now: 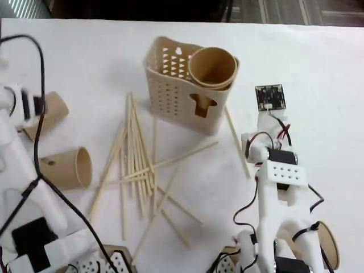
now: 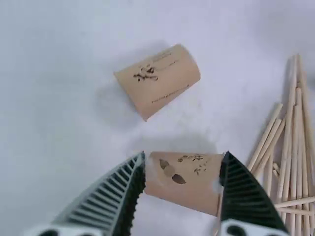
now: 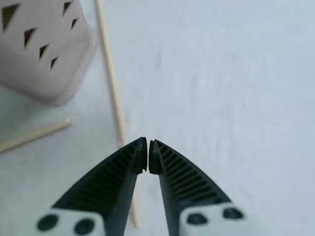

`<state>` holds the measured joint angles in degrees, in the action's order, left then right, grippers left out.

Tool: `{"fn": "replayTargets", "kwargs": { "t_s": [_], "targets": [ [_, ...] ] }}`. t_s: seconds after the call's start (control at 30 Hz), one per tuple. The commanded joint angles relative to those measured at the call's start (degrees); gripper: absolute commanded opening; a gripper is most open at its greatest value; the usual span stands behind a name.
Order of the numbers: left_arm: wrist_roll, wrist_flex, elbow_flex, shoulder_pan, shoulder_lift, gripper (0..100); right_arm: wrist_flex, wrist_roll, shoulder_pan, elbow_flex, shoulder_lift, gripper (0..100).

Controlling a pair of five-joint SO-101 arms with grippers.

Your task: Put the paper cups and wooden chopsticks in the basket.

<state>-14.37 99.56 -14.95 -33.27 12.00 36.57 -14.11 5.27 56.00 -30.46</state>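
Left gripper [image 2: 182, 166] open round a paper cup [image 2: 189, 186], far from the basket [image 1: 170, 99] — cup may roll away. Right gripper [image 3: 147, 150] pinched closed, prob. empty.

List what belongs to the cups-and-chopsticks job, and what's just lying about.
Job: basket; paper cup inside it; cup beside the chopsticks; cup farther left; cup near the right arm; scattered chopsticks.
Lying about: black cable; white tablecloth.

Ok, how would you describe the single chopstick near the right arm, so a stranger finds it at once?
Find the perforated basket in the middle of the table. On its right, one chopstick lies alone, pointing toward the right arm. The other chopsticks are heaped on the basket's left.
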Motion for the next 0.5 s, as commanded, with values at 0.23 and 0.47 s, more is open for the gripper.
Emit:
{"fn": "replayTargets", "kwargs": {
  "t_s": [0.23,0.47],
  "targets": [
    [0.53,-20.13,21.98,-8.4,2.95,25,-0.75,-0.18,-0.4,0.0,-1.36,2.5],
    [0.53,-38.33,37.27,-8.13,2.95,25,-0.75,-0.18,-0.4,0.26,-1.36,2.5]
  ]
}}
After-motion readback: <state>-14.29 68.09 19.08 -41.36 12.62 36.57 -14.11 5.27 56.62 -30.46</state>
